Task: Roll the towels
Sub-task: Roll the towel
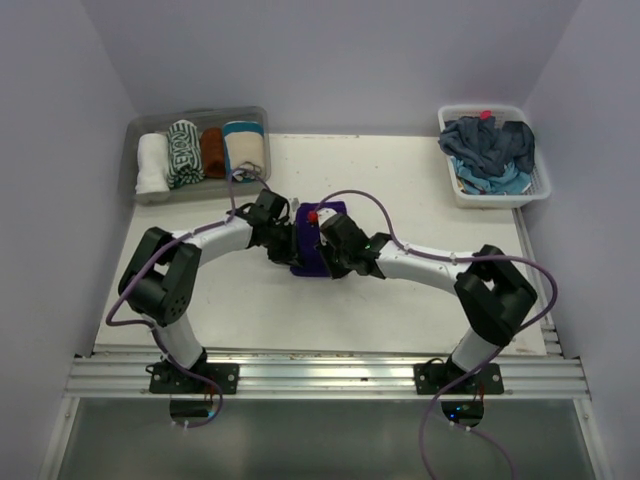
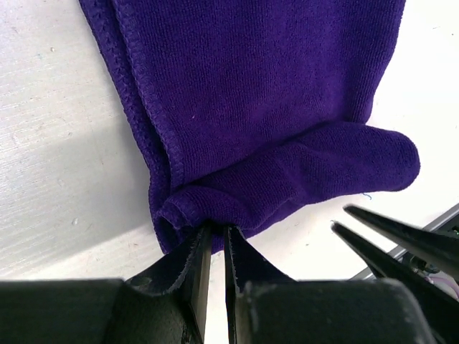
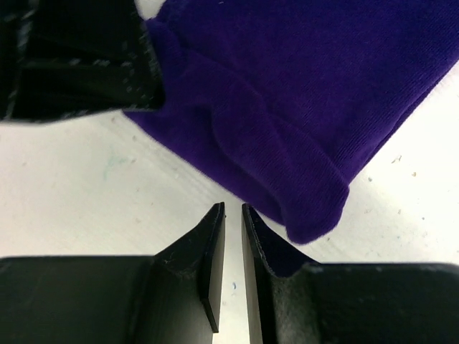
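A deep purple towel (image 1: 308,258) lies at the table's middle, its near edge curled into a small roll (image 2: 287,179). My left gripper (image 1: 283,240) comes from the left. Its jaws (image 2: 215,233) stand nearly together with the tips pinching the left end of the rolled edge. My right gripper (image 1: 328,250) comes from the right. Its jaws (image 3: 233,209) are shut to a thin gap and empty, just in front of the towel (image 3: 301,107). The roll's right end lies clear of its right finger (image 3: 269,244). The right fingers (image 2: 387,244) show in the left wrist view.
A clear tub (image 1: 200,113) at the back left holds rolled towels: white (image 1: 152,163), green-patterned (image 1: 183,153), rust-brown (image 1: 212,152), cream-and-teal (image 1: 245,148). A white lattice basket (image 1: 540,188) at the back right holds loose navy and light blue towels (image 1: 490,145).
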Robot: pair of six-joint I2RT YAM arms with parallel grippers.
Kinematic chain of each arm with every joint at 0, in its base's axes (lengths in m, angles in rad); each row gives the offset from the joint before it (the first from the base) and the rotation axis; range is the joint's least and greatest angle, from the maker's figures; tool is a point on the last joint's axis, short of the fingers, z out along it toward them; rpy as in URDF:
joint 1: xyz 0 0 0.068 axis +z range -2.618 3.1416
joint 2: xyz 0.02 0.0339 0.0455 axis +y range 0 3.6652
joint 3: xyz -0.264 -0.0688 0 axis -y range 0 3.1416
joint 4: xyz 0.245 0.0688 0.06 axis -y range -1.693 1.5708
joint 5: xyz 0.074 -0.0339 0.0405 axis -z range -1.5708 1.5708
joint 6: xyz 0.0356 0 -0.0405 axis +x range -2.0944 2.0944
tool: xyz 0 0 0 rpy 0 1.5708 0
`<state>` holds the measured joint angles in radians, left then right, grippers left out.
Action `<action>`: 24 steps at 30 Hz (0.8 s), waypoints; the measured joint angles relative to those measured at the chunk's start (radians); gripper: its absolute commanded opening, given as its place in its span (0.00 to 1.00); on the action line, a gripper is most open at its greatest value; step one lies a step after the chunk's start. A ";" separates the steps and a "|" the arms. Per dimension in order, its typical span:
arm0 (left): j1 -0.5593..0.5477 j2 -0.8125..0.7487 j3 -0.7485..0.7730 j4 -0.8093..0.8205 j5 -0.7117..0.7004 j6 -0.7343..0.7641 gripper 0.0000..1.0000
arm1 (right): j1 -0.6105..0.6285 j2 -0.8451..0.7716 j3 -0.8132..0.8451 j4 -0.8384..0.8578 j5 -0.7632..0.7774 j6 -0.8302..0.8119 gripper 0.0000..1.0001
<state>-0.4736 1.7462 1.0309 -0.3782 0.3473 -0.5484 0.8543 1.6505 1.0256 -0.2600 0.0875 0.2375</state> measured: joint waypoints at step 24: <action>0.000 -0.015 0.048 -0.012 -0.069 -0.009 0.43 | -0.127 0.128 0.034 0.051 -0.008 0.232 0.11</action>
<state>-0.4736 1.7309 1.0794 -0.3901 0.2783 -0.5571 0.7277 1.7786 1.0599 -0.2092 0.0799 0.4698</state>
